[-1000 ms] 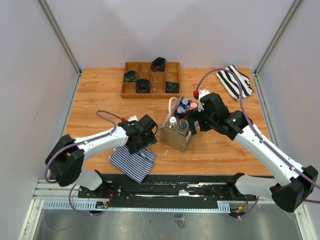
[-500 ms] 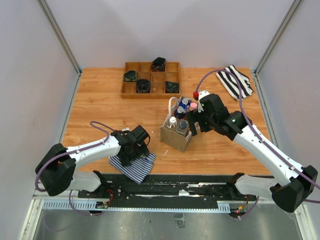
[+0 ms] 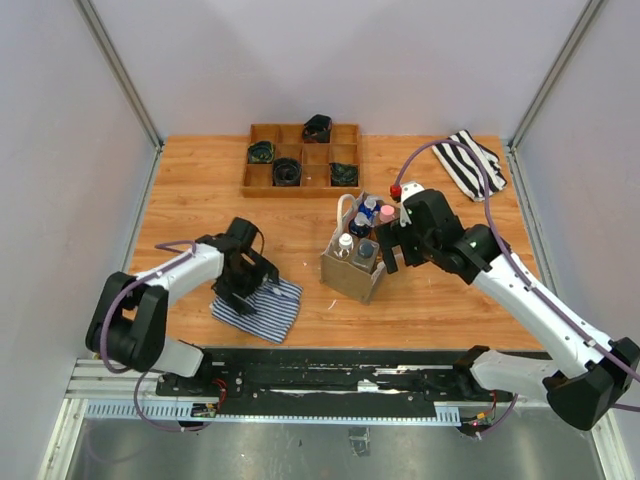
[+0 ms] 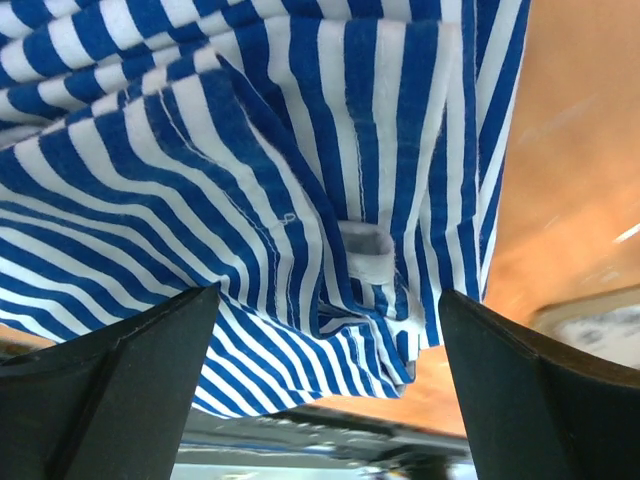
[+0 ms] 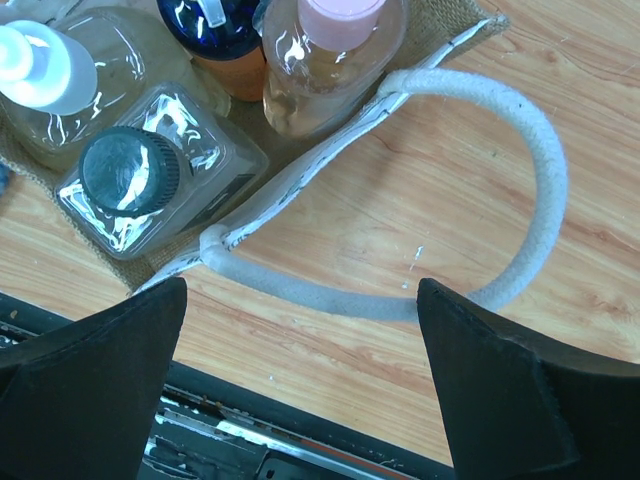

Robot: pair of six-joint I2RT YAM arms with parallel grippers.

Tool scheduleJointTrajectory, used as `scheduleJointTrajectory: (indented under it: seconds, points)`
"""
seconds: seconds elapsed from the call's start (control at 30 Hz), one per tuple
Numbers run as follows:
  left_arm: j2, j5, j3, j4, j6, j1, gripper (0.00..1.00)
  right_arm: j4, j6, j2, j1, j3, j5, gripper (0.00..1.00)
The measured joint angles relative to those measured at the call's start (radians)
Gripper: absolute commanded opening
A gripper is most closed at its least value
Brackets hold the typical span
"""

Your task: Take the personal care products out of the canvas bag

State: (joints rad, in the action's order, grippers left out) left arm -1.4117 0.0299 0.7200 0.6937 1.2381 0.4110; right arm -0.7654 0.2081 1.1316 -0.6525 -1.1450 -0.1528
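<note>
Under the wide-spread right end effector (image 5: 300, 286) lies the canvas bag's (image 5: 300, 172) rope handle (image 5: 546, 190).

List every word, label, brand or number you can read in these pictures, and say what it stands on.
No readable text anywhere.
On the bottles in the canvas bag: no lettering shows on caps or sides.
On the white tag of the blue striped cloth: blank or too blurred to read.
</note>
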Motion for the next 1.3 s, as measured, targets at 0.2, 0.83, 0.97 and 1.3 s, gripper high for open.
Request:
scheduleJointTrajectory:
  seconds: [0.2, 0.83, 0.97, 1.3]
  points:
    - [-0.100, -0.020, 0.119, -0.076, -0.093, -0.375, 1.00, -0.028, -0.003, -0.044, 0.000, -0.002, -0.003, 0.99]
    - [0.337, -0.483, 0.233, 0.018, -0.179, -0.848, 0.97, -0.063, -0.020, -0.101, 0.000, 0.017, -0.015, 0.98]
    - [0.405, -0.452, 0.287, 0.018, -0.206, -0.848, 0.85, -0.062, -0.020, -0.097, 0.000, 0.019, -0.013, 0.98]
    - [0.349, -0.217, 0.354, -0.076, -0.346, -0.492, 0.81, -0.002, -0.004, -0.086, 0.000, -0.021, -0.035, 0.87]
